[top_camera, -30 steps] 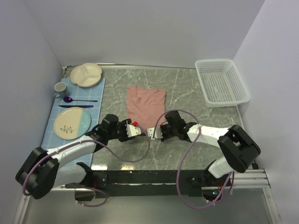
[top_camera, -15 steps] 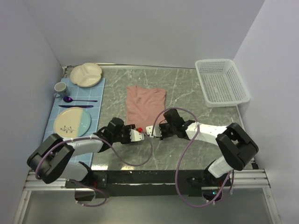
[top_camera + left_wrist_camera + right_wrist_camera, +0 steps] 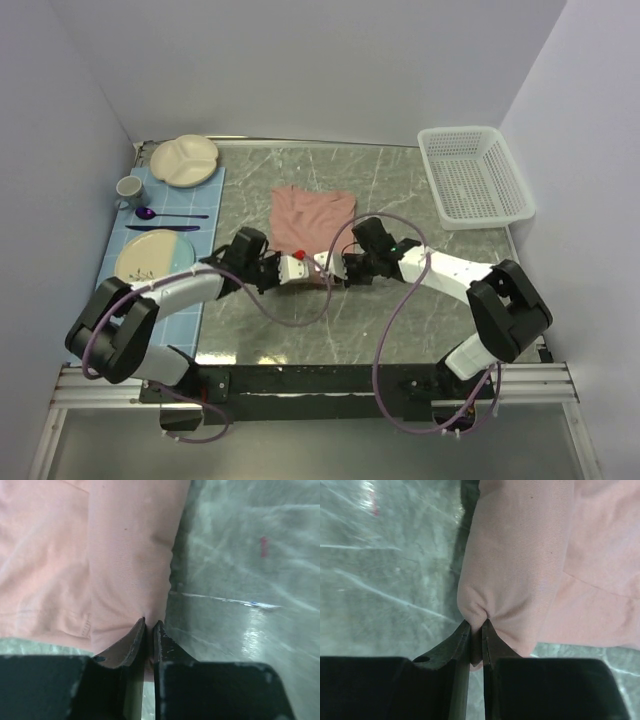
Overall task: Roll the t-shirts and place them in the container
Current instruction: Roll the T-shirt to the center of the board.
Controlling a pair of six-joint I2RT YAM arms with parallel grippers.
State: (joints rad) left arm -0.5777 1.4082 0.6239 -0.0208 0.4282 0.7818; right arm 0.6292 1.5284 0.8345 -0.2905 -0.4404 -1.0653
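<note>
We see left gripper (image 3: 150, 626) and right gripper (image 3: 476, 629) each pinching the pink t-shirt (image 3: 313, 212) edge, cloth ahead of both.

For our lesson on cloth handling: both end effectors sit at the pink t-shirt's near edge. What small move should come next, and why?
Probably move both together slightly away from the bases, turning the pinched edge over. The left end effector and right end effector each pinch the near edge of the pink t-shirt, rounded into a fold; the rest lies flat.
</note>
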